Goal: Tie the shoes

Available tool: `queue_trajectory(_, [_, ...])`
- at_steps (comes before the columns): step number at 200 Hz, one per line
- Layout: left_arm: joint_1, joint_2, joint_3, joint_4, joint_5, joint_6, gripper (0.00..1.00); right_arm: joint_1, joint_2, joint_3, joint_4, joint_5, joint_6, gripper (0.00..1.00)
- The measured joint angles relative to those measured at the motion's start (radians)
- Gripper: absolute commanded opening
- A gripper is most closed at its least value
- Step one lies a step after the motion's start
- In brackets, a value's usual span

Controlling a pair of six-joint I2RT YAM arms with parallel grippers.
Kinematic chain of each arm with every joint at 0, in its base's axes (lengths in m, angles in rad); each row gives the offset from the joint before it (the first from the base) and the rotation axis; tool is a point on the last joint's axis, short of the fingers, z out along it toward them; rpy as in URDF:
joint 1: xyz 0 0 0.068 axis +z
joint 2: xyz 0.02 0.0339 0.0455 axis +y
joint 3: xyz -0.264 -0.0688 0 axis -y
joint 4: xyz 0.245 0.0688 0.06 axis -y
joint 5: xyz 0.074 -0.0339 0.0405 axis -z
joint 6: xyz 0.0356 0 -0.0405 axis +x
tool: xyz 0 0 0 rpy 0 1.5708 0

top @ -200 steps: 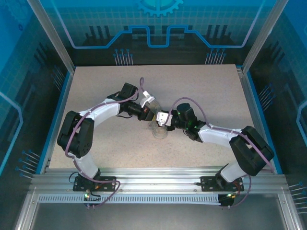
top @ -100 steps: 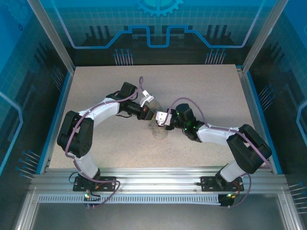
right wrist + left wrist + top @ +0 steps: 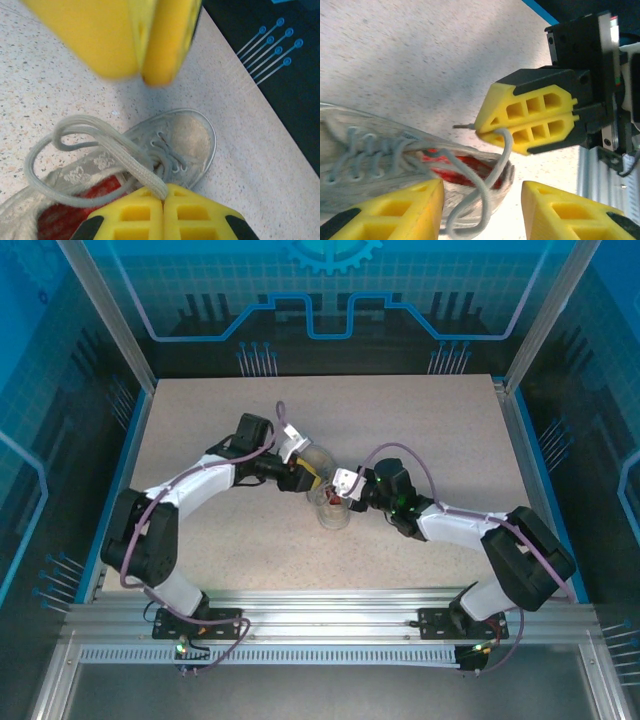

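The sneaker (image 3: pixel 330 510) is seen lying on the speckled counter (image 3: pixel 420 420) near its middle, between the 2 arms. In the left wrist view it (image 3: pixel 375 155) is upright on its sole, the red patch (image 3: pixel 452 165) showing at its opening.

The right fingers (image 3: pixel 162 212) are pressed together, and 1 strand of the white lace (image 3: pixel 130 160) is pinched between their tips. From that pinch the lace is carried in a slack loop (image 3: pixel 45 150) over the heel end of the sneaker (image 3: pixel 187 135), whose toe is pointed away in the right wrist view.

The left fingers (image 3: pixel 308 473) are held just above the sneaker, close to the right fingers (image 3: pixel 535 107). They (image 3: pixel 395 212) are spread apart and nothing is gripped; a bend of the lace (image 3: pixel 485 200) is hung in the gap between them. Whether the lace is touched by either left finger cannot be told.
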Motion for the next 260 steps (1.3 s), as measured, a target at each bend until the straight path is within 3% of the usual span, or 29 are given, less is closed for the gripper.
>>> queue_trajectory(40, [-0.013,-0.134,-0.089,0.048,-0.230,0.032,0.41,-0.052,-0.003,-0.015,-0.008,0.019,0.047,0.00])
queue_trajectory(88, [-0.205,-0.174,-0.232,0.167,-0.512,-0.010,0.40,-0.062,-0.003,-0.015,-0.025,0.039,0.054,0.00])
queue_trajectory(121, [-0.229,-0.174,-0.336,0.243,-0.638,-0.067,0.37,-0.088,-0.003,-0.012,-0.050,0.045,0.061,0.00])
queue_trajectory(175, [-0.239,-0.148,-0.283,0.248,-0.633,-0.074,0.40,-0.102,-0.002,0.007,-0.092,0.052,0.069,0.00])
queue_trajectory(260, [-0.245,-0.121,-0.213,0.088,-0.570,-0.005,0.45,-0.127,-0.002,0.019,-0.130,0.051,0.068,0.00])
